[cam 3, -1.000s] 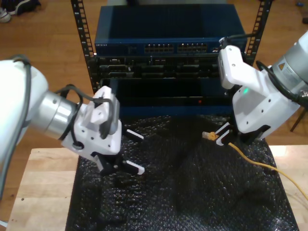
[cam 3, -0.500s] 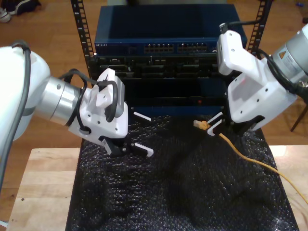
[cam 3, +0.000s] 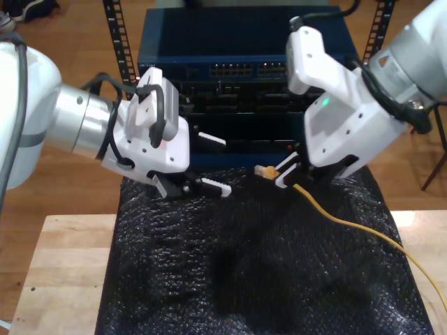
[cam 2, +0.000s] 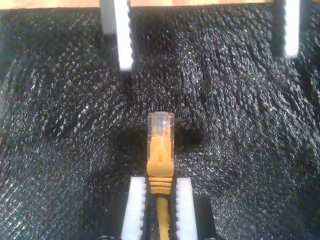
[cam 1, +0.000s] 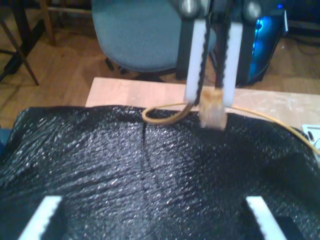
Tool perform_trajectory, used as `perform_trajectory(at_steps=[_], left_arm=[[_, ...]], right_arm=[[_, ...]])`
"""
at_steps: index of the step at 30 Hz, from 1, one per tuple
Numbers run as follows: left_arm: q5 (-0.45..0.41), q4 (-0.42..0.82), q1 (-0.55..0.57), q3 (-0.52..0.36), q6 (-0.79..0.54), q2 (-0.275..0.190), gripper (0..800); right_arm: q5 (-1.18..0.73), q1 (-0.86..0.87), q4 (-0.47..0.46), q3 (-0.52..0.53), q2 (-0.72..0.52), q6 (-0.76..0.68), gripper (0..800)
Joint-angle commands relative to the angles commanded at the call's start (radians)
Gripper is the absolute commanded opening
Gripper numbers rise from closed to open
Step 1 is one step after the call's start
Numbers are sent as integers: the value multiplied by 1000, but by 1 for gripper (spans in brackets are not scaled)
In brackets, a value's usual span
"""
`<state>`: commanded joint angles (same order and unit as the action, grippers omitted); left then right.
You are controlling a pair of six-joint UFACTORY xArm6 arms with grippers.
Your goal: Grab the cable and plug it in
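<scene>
The second tool (cam 3: 283,174) is clenched on the cable (cam 3: 335,220) just behind its clear plug (cam 2: 160,125). It holds the plug above the black padded sheet (cam 3: 244,279), with the tip free ahead of the fingers. From there the cable trails down across the sheet toward the sheet's right edge over the worktop (cam 3: 70,265). The first tool (cam 3: 213,164) is released, its jaws wide apart, and hangs above the same sheet facing the plug. The rack of network gear (cam 3: 244,70) stands beyond the sheet's far edge.

The cable is probably light and limp, so a grip far from the tip would let the plug droop. The stiff moulded boot is the sound hold. The plug's thin clip looks fragile.
</scene>
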<state>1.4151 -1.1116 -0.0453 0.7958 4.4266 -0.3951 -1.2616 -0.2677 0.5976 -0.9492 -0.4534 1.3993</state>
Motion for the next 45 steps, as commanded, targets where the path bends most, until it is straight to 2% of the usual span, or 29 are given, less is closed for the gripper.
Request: perform_trajectory(at_steps=[10, 19, 32, 45], left_arm=[[69, -29, 0, 2, -2, 0, 708], [77, -31, 0, 0, -3, 5, 639], [107, -64, -2, -2, -49, 6, 629], [106, -64, -2, -6, -95, 21, 547]], right_arm=[[14, -17, 0, -2, 20, -2, 6], [12, -18, 2, -3, 21, -8, 6], [12, -23, 2, -3, 29, -14, 6], [5, -23, 44, -11, 31, -9, 6]])
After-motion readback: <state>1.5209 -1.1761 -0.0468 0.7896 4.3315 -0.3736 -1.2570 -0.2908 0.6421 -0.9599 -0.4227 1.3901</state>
